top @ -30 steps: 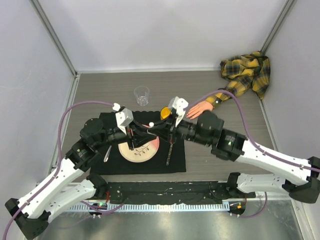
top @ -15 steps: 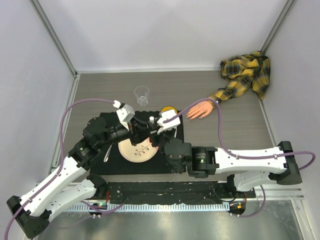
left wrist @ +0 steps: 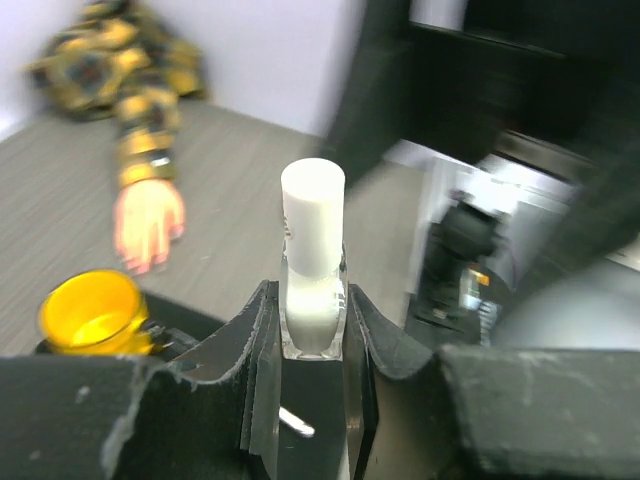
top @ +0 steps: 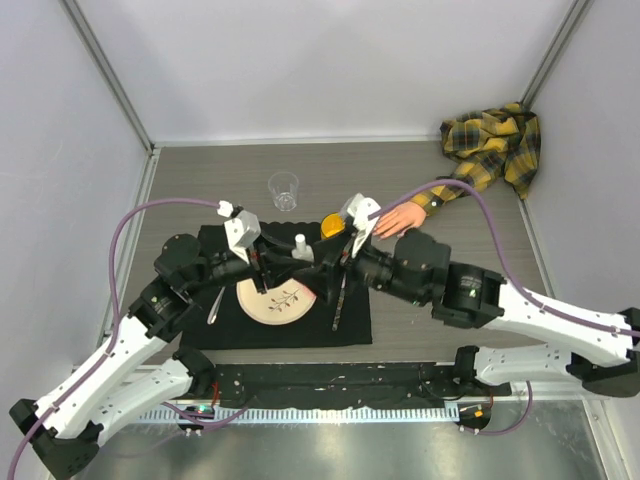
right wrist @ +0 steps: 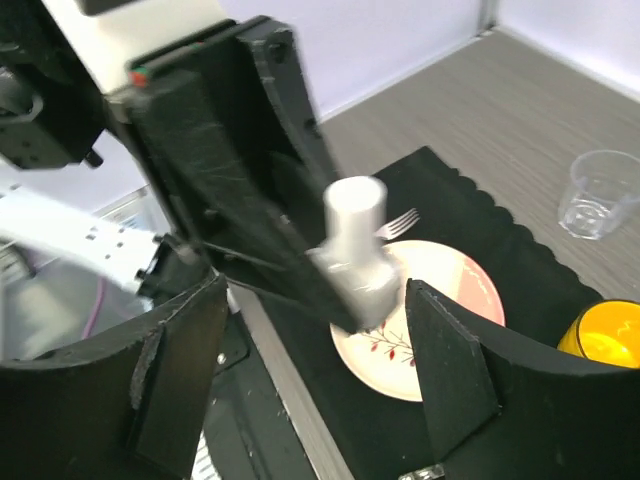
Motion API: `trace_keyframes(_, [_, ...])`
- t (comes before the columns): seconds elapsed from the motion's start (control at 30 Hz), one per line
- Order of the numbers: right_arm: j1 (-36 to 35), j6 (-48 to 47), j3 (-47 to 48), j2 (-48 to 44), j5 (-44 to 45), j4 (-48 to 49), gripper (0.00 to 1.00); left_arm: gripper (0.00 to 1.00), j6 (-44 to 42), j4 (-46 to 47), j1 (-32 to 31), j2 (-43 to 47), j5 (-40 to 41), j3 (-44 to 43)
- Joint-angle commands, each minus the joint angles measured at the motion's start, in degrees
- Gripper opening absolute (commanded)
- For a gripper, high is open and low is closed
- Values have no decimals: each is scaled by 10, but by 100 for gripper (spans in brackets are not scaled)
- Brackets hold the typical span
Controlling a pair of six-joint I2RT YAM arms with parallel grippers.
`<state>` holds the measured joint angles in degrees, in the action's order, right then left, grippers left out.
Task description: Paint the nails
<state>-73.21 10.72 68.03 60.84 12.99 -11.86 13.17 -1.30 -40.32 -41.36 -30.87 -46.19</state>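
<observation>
A small clear bottle with a white cap (top: pixel 299 243) (left wrist: pixel 312 240) is pinched upright at its base in my left gripper (top: pixel 277 262) (left wrist: pixel 312 300), above the plate. Facing it from the right, my right gripper (top: pixel 325 262) (right wrist: pixel 315 300) is wide open; the bottle (right wrist: pixel 355 255) stands blurred just ahead of its spread jaws, untouched. The pale mannequin hand (top: pixel 397 222) (left wrist: pixel 148 225) lies palm down on the table behind, its plaid sleeve (top: pixel 490 145) (left wrist: pixel 125 80) bunched in the far right corner. Its nails are too small to make out.
A black mat (top: pixel 220 335) carries a pink-edged plate (top: pixel 270 305) (right wrist: pixel 480 290), a fork (top: pixel 215 306) (right wrist: pixel 400 222) and a knife (top: pixel 338 300). A yellow cup (top: pixel 332 224) (left wrist: pixel 92 312) (right wrist: pixel 610 335) sits at the mat's far edge. A clear cup (top: pixel 284 190) (right wrist: pixel 600 192) stands behind.
The right gripper's jaws have gone from nearly shut to wide open. Its arm swung toward the near edge and came back to the bottle. The left gripper kept the bottle, shifting slightly.
</observation>
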Motion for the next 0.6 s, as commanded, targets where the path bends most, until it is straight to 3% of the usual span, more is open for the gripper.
trace_keyframes(0.0, [106,-6,-6,-38,-318,-23,74,0,29,18,1,3,-147,-39])
trace_keyframes(0.2, [176,-8,11,-34,-451,-17,66,0,87,50,1,2,-243,-42])
trace_keyframes(0.37, [200,28,16,-14,-556,39,61,0,100,62,1,7,-256,-39])
trace_keyframes(0.57, [205,61,27,7,-576,98,55,0,109,70,0,0,-267,-39])
